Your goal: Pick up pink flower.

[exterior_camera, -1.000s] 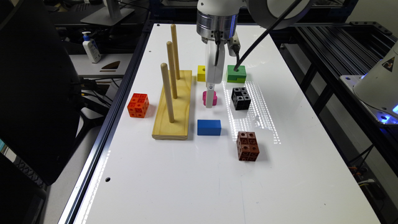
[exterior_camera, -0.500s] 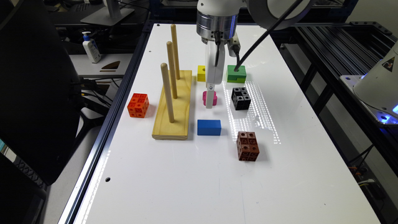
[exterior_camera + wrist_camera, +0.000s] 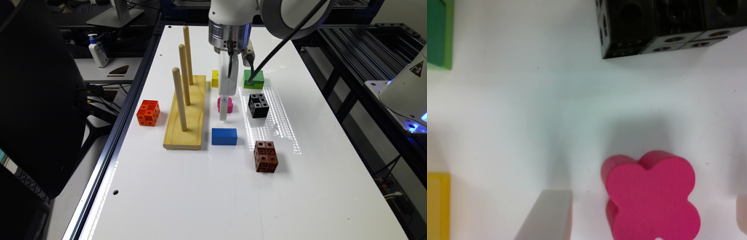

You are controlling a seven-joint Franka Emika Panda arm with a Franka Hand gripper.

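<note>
1. The white gripper (image 3: 224, 115) hangs from the arm's silver wrist, reaching down to the white tabletop (image 3: 206, 186) at the small magenta-pink four-lobed flower block (image 3: 228, 104).
2. In the wrist view the pink flower (image 3: 653, 199) lies flat on the table between one grey finger (image 3: 547, 216) and a pale sliver of the other (image 3: 742, 214). Gaps show on both sides, so the fingers stand apart and grip nothing.
3. The flower sits mid-table, just to the exterior view's right of the pale wooden base with three upright pegs (image 3: 185, 111).
4. A black studded cube (image 3: 258, 105) is near the flower on the exterior view's right; farther back stand a yellow block (image 3: 215, 78) and a green block (image 3: 254, 79).
5. Nearer the camera lie a blue rectangular block (image 3: 224, 136) and a brown studded cube (image 3: 266, 156).
6. An orange studded cube (image 3: 148, 113) sits to the exterior view's left of the peg base.
</note>
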